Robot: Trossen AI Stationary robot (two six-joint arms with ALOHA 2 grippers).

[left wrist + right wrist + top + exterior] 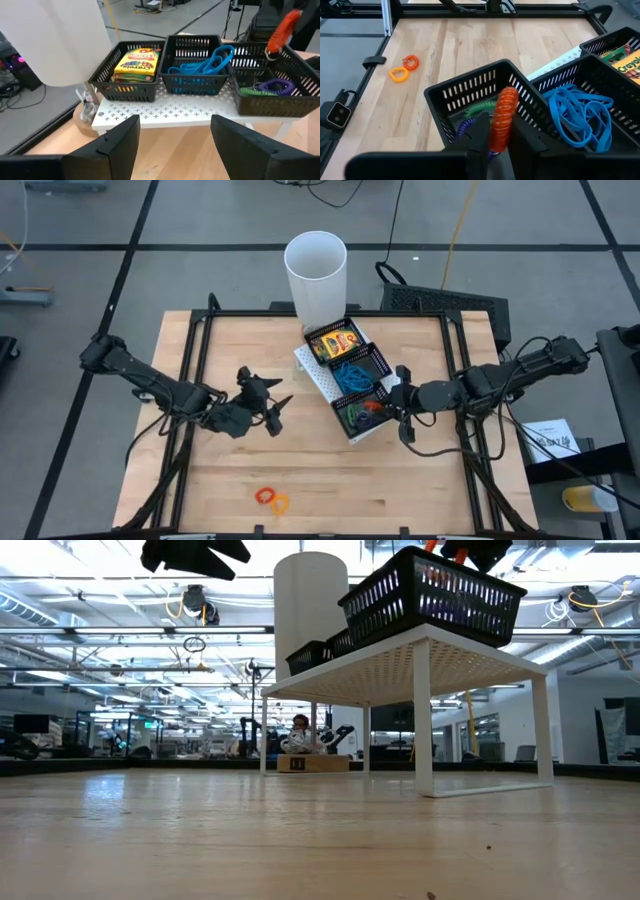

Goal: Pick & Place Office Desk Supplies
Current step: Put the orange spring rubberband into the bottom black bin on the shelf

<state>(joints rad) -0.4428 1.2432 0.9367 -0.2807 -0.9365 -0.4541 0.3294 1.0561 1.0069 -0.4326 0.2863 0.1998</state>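
The black mesh tray (372,360) stands on a white perforated riser (318,377). Its far compartment holds a yellow-and-green crayon box (337,340), its middle one blue rubber bands (352,375), its near one green and purple loops (358,416). My right gripper (501,145) hangs over the near compartment, shut on an orange coiled loop (502,117). My left gripper (175,145) stands open and holds nothing, above the table left of the tray (192,70). A red loop (264,496) and an orange loop (281,503) lie flat on the table near its front edge. My right gripper pinches the orange coiled loop's upper part (499,140) between its two fingers (479,137). The fingers come slanting down from the table's right side. The loop hangs down past the fingertips, toward the inside of the near compartment.
A tall white cup (316,275) is held up above the table's far edge right behind the tray. Bare wood lies between the left gripper and the two loose loops. A black frame rail (195,360) runs along the table's sides.
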